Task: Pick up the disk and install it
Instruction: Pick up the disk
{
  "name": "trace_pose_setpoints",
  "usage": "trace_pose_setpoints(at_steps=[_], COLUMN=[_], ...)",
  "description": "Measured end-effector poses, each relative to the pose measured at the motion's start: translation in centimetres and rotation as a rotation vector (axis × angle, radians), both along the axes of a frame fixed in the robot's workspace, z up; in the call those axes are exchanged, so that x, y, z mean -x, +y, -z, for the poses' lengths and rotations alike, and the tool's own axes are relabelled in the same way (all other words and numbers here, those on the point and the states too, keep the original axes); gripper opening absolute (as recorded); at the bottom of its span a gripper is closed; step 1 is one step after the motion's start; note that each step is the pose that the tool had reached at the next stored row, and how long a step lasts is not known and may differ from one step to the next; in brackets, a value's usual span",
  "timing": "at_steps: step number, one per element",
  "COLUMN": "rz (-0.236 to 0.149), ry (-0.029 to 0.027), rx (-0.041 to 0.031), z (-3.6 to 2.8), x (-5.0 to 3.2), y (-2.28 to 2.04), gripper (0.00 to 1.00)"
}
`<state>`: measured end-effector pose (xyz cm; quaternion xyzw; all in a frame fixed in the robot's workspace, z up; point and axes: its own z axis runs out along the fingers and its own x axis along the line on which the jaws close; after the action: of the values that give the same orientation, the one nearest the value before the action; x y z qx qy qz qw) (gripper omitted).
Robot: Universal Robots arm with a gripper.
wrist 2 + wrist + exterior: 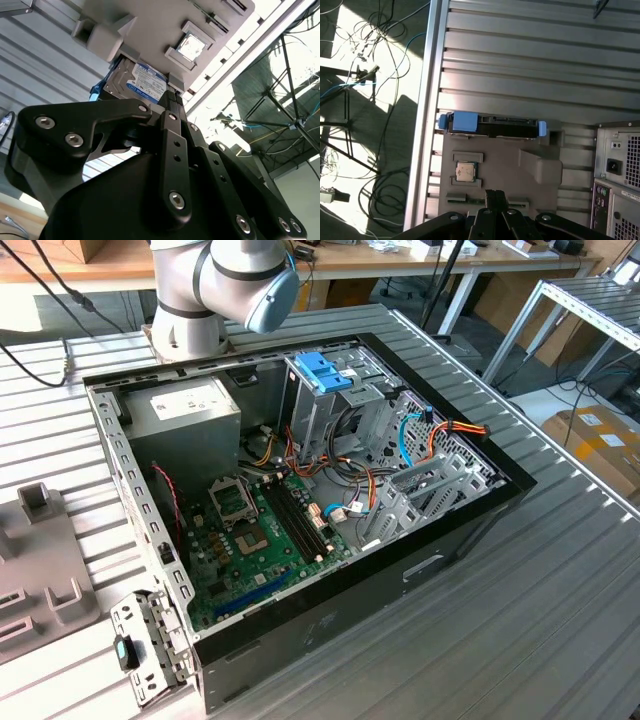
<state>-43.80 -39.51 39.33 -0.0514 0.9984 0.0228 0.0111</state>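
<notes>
The disk [495, 128] stands on its edge in a slot at the rim of a grey holder plate [495, 162], with blue rails at both ends. In the second wrist view, the disk [142, 82] shows its silver body and blue and white label. My gripper [495, 196] hovers over the plate, a short way from the disk and not touching it. Its black fingertips [170, 100] are pressed together, shut with nothing between them. The open computer case [300, 490] lies on the table in the exterior view, motherboard up.
A processor chip [466, 171] sits in a recess of the plate. The case's rear panel [617, 170] is close beside the plate. Inside the case are a light-blue latch on a metal cage [325, 370], a grey power-supply box [190, 410] and loose cables [440, 430]. Cables lie on the floor [365, 75].
</notes>
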Motion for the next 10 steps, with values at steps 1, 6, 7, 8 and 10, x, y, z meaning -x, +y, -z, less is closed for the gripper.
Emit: trace_pose_setpoints(at_steps=[1,6,7,8,10], rz=[-0.002,-0.013,-0.016,-0.018,-0.024], ry=[0.0000,-0.0001,-0.0001,0.0000,-0.0001], rx=[-0.0001,-0.0001,-0.0001,-0.0001,-0.0001], z=[0.00,0.00,0.01,0.00,0.00], x=[0.00,0.00,0.00,0.00,0.00], y=[0.00,0.00,0.00,0.00,0.00], gripper=[0.11,0.11,0.11,0.11,0.11])
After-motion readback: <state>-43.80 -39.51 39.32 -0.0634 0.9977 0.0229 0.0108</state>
